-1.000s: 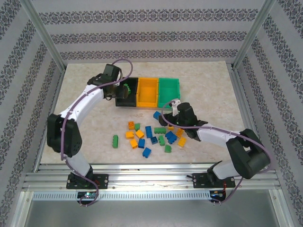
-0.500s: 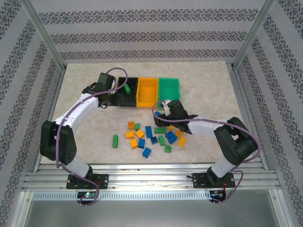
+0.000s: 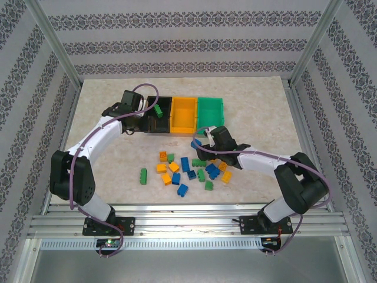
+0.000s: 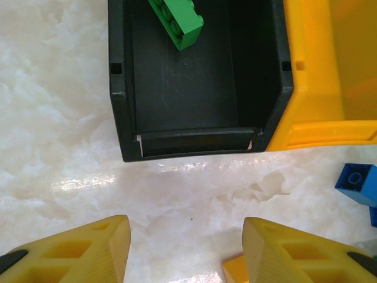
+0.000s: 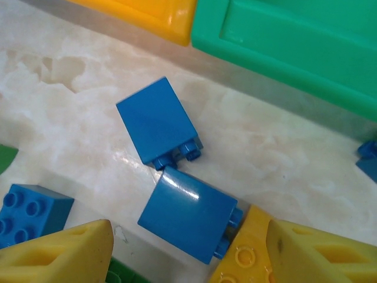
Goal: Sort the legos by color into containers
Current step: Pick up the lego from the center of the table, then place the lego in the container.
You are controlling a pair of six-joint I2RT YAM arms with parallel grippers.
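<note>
My right gripper (image 5: 178, 227) stood spread above a blue lego (image 5: 187, 215), not touching it, near the green bin (image 5: 294, 41); my left gripper (image 4: 185, 236) gaped before the black bin (image 4: 121, 106), a green lego (image 4: 179, 20) lying inside.

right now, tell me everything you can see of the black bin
The black bin is a small, open-top rectangular container of smooth, dark plastic that stands upright on the pale marbled table. Its near wall has a lower, sloped lip, and each side rim carries a small notch. Its right wall is joined to the orange-yellow bin. Inside, one green lego brick lies toward the far end, and the rest of the floor is bare.
</note>
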